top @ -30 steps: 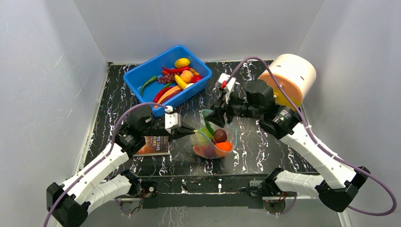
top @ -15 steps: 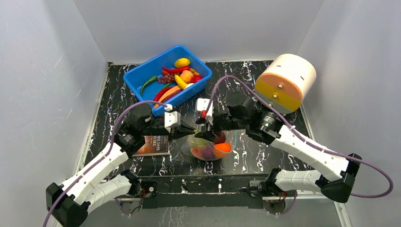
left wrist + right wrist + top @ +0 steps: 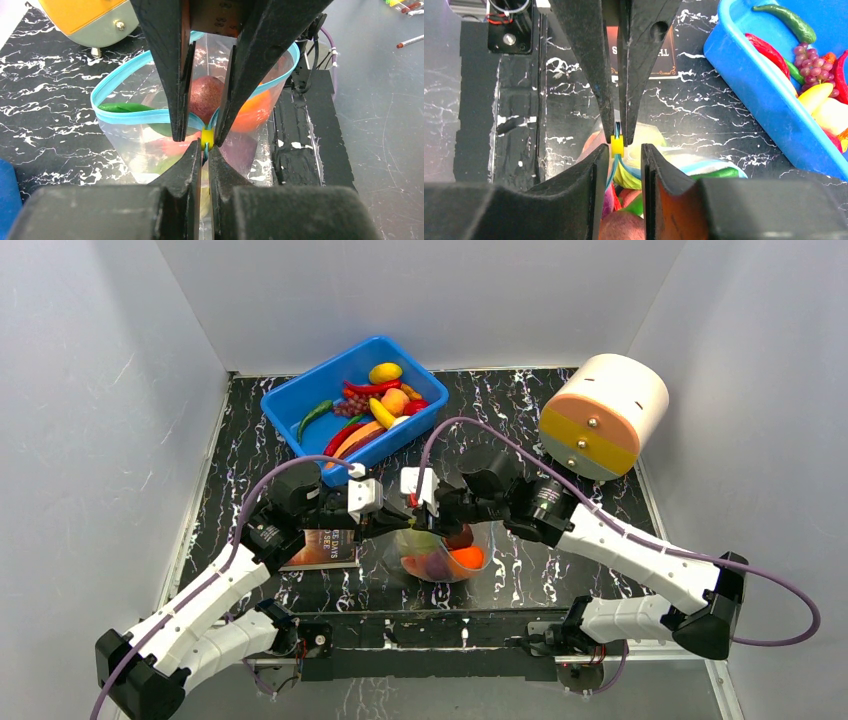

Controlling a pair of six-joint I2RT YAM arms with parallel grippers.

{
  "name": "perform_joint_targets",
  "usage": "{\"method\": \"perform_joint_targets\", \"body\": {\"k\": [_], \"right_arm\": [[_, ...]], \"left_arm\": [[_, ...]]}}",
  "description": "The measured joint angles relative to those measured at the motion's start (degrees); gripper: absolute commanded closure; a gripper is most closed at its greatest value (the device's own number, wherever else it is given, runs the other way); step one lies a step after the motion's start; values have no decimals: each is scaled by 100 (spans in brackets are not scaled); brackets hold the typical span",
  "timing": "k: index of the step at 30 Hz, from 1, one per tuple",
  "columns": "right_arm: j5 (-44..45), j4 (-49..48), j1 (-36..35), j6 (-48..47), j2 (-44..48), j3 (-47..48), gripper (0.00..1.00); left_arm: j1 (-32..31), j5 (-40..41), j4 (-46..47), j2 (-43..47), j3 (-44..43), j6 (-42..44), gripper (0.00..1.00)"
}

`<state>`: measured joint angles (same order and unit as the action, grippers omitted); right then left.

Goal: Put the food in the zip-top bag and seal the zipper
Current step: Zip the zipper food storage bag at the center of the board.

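Pale grey walls box in a black marbled table [image 3: 490, 405]. Just below the middle of the overhead view sits the zip-top bag [image 3: 435, 565], food [image 3: 468, 557] inside, its zipper [image 3: 127, 117] gaping. The left gripper [image 3: 202, 152] is clamped on that strip at a yellow slider [image 3: 617, 142]. The right gripper [image 3: 624, 150] straddles the slider, jaws apart. A blue bin [image 3: 290, 405] sits upper left.

The right gripper [image 3: 412, 506] has swung left across the bag [image 3: 440, 566], meeting the left gripper [image 3: 396, 512] tip to tip. Its jaws have narrowed around the zipper [image 3: 131, 117].
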<state>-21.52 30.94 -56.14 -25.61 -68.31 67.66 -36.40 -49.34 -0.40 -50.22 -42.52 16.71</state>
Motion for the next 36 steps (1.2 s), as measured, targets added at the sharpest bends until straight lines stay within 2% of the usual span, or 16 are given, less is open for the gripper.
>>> {"method": "perform_joint_targets", "body": {"k": [9, 12, 13, 18, 25, 36], "right_arm": [[98, 48, -70, -149, 15, -127, 100], [79, -35, -83, -157, 66, -221, 100], [70, -81, -87, -157, 87, -269, 100], [42, -186, -111, -157, 144, -382, 100], [20, -254, -114, -101, 157, -382, 83], [42, -310, -125, 9, 151, -382, 78]], "left_arm": [[-9, 26, -177, 7, 2, 46, 96], [-11, 33, -269, 22, 0, 118, 96], [-11, 42, -315, 28, 0, 160, 100], [-20, 26, -529, 33, -46, 363, 100], [-20, 0, -553, 52, -90, 363, 100], [-15, -52, -654, 48, -98, 317, 100]]}}
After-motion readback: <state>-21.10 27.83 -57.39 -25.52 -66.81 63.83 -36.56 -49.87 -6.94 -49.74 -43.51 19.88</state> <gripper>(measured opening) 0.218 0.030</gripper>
